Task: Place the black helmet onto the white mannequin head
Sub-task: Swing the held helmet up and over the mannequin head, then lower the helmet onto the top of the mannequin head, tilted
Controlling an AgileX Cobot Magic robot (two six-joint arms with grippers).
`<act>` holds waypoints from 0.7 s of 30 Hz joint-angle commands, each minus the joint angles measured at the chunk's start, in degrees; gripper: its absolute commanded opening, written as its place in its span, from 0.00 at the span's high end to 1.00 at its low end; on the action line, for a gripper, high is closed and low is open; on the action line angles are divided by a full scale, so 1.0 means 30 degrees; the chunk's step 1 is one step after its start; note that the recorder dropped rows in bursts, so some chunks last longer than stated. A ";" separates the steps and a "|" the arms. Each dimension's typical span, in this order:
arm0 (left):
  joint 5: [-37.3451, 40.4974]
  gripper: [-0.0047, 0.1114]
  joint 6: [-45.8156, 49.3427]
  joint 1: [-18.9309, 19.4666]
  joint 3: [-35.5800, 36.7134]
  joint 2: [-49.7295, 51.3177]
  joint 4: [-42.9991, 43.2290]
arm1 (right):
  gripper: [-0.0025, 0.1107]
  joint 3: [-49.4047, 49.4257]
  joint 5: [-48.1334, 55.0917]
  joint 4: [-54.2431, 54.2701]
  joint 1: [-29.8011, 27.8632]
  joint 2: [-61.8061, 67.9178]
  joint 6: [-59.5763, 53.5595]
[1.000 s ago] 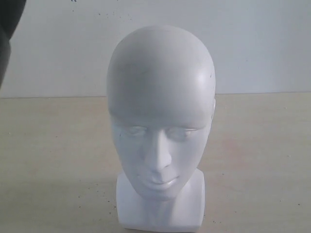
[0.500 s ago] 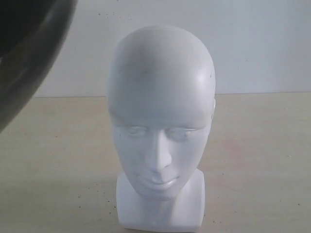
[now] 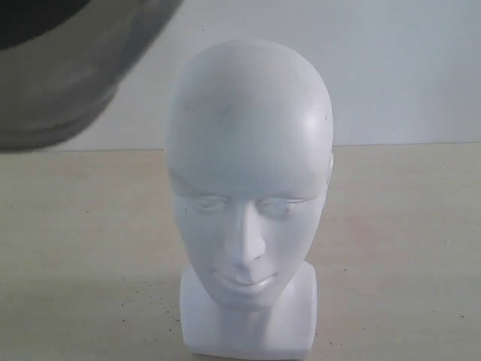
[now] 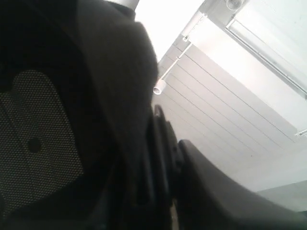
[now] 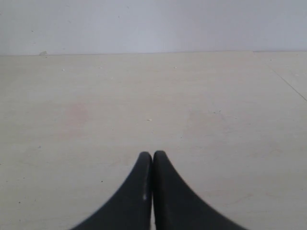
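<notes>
A pale counter point(image 3: 406, 248) runs back to a plain white wall. My left jaws are clamped on the rim of the black helmet point(image 4: 43, 139), whose padded lining shows on the left of the wrist view. It hangs in the air, up and left of the white mannequin head point(image 3: 248, 180), clear of it. My right jaws are pressed together, empty, over the counter. The head stands bare, well forward of the counter's far edge. Lifting looks done; centring and lowering remain.

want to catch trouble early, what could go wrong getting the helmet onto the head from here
The black helmet hangs high, off to one side of the white mannequin head; coming in low could knock the head over. The right pincer is shut, facing the table, so nothing steadies the head.
</notes>
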 commanded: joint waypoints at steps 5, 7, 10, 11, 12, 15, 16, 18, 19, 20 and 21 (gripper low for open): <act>-0.4171 0.92 -0.1800 -0.0089 -0.0852 0.4135 -0.2483 | 0.98 0.0002 -0.0055 -0.0023 0.0060 -0.0088 0.0020; -0.4171 0.92 -0.1967 -0.0089 -0.1325 0.5026 -0.1931 | 0.98 0.0002 -0.0055 -0.0023 0.0060 -0.0088 0.0020; -0.4171 0.92 -0.2176 -0.0089 -0.2479 0.6518 -0.1788 | 0.98 0.0002 -0.0055 -0.0023 0.0060 -0.0088 0.0020; -0.4171 0.92 -0.2176 -0.0089 -0.2916 0.6924 -0.1714 | 0.98 0.0002 -0.0055 -0.0023 0.0060 -0.0088 0.0020; -0.4171 0.92 -0.2413 -0.0089 -0.3504 0.7570 -0.1575 | 0.98 0.0002 -0.0055 -0.0023 0.0060 -0.0088 0.0020; -0.4171 0.92 -0.2763 -0.0089 -0.4101 0.8878 -0.1545 | 0.98 0.0002 -0.0055 -0.0023 0.0060 -0.0088 0.0020; -0.4171 0.92 -0.2763 -0.0089 -0.4149 0.9375 -0.1468 | 0.98 0.0002 -0.0055 -0.0023 0.0060 -0.0088 0.0020; -0.4171 0.92 -0.3156 -0.0089 -0.4149 0.9951 -0.1334 | 0.98 0.0002 -0.0055 -0.0023 0.0060 -0.0088 0.0020; -0.4171 0.92 -0.3187 -0.0089 -0.4162 1.0265 -0.1338 | 0.98 0.0002 -0.0055 -0.0023 0.0060 -0.0088 0.0020; -0.4171 0.92 -0.3187 -0.0089 -0.4240 1.0370 -0.1338 | 0.98 0.0002 -0.0055 -0.0023 0.0060 -0.0088 0.0020; -0.4171 0.92 -0.3187 -0.0089 -0.4286 1.0525 -0.1338 | 0.98 0.0002 -0.0055 -0.0023 0.0060 -0.0088 0.0020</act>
